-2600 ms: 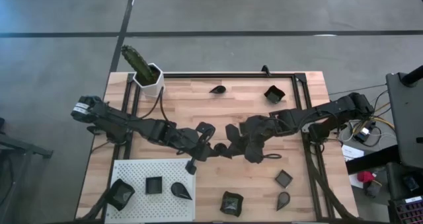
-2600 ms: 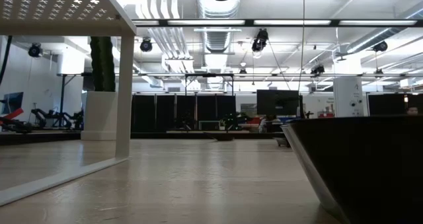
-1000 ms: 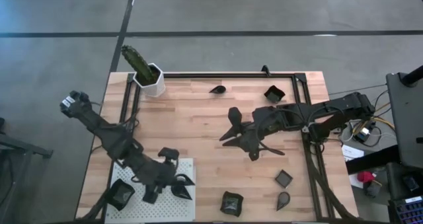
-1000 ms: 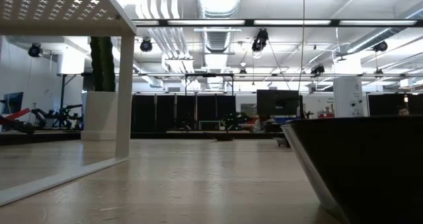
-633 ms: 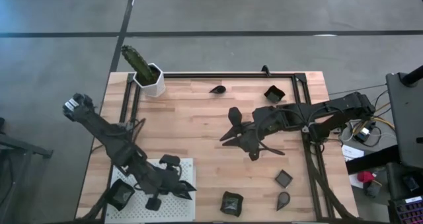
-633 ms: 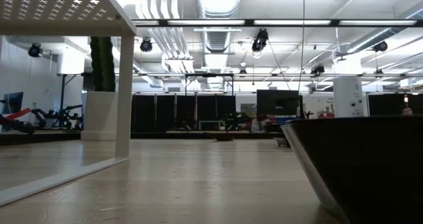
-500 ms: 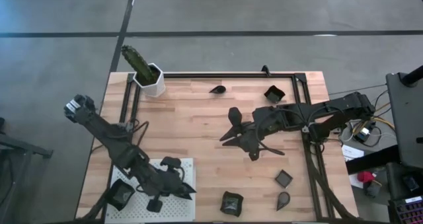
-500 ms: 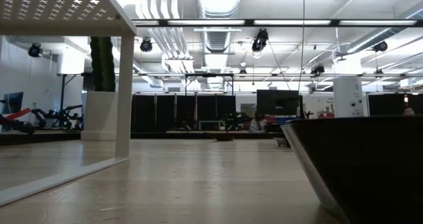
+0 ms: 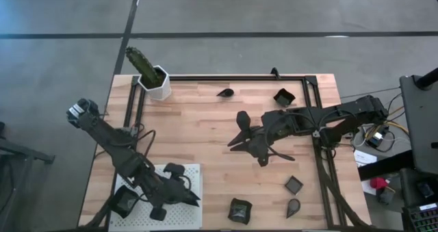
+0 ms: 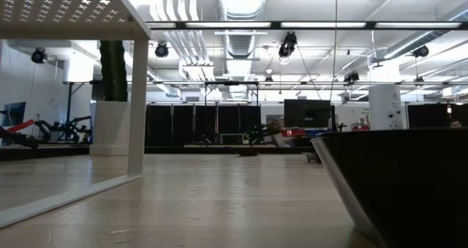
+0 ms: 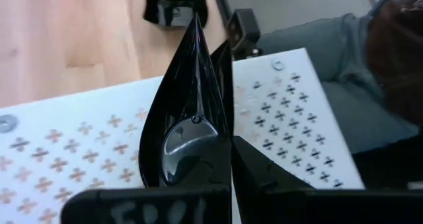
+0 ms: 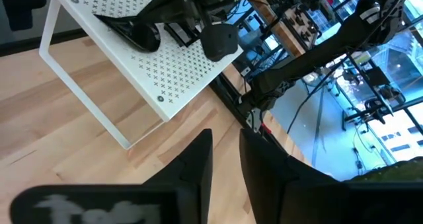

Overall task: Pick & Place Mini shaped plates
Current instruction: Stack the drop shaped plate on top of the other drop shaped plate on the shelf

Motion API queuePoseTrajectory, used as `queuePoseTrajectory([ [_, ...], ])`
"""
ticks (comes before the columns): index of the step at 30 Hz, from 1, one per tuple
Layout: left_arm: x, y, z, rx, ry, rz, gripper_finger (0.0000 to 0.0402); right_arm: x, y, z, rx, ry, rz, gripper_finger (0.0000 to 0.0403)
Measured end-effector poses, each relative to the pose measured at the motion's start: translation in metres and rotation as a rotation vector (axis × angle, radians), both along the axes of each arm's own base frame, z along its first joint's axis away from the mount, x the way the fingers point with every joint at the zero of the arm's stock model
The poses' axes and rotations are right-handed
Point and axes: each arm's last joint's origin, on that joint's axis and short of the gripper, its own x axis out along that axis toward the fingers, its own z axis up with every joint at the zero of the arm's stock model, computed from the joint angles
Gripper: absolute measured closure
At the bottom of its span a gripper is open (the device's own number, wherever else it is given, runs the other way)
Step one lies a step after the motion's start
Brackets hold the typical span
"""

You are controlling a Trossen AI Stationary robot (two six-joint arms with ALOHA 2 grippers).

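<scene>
The left gripper (image 9: 186, 197) hangs over the white board (image 9: 192, 172) at the surface's near left corner, its jaws closed on a teardrop plate (image 11: 188, 128) held upright between them, its tip pointing away from the wrist above the perforations. The right gripper (image 9: 236, 131) waits over mid-surface, jaws nearly closed with a narrow gap and nothing in them.
</scene>
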Motion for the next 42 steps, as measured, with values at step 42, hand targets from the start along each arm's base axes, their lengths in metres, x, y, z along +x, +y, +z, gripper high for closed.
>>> queuePoseTrajectory([
  [42, -0.0027, 0.0054, -0.0040, 0.205, -0.053, -0.086, 0.0395, 0.0000, -0.0001, -0.0003, 0.013, 0.004, -0.006, 0.0330],
])
